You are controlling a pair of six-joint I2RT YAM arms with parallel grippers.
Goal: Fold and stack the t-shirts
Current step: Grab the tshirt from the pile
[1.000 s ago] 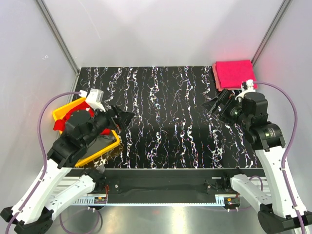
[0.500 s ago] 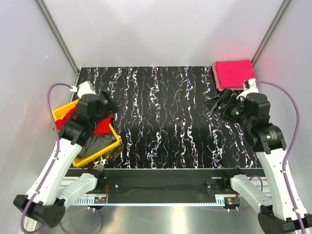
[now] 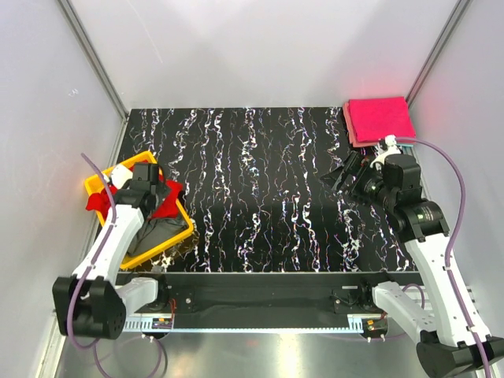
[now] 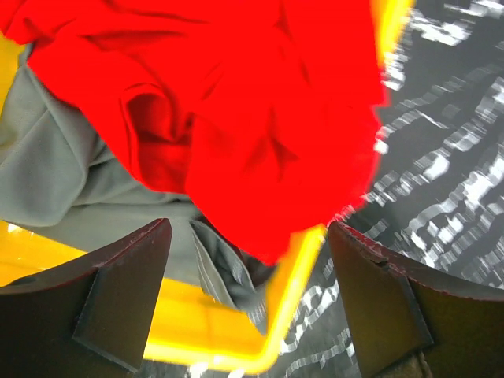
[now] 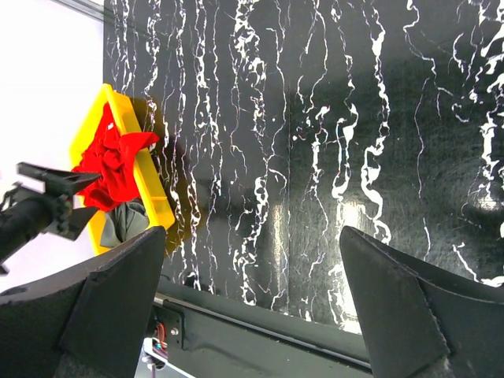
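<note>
Black, white-veined marble-look tabletop (image 3: 260, 197), white walls all round. In the yellow plastic tray (image 4: 213, 339) at the left edge, the bright red cloth t-shirt (image 4: 252, 118) lies crumpled, spilling over the rim, on top of a dark grey cloth t-shirt (image 4: 63, 189). A folded magenta-pink t-shirt pile (image 3: 379, 120) sits at the far right corner. The left gripper (image 4: 248, 228) hangs just above the red shirt, jaws wide, nothing between them. The right gripper (image 5: 252, 232) hovers near the pink pile, wide apart and empty.
</note>
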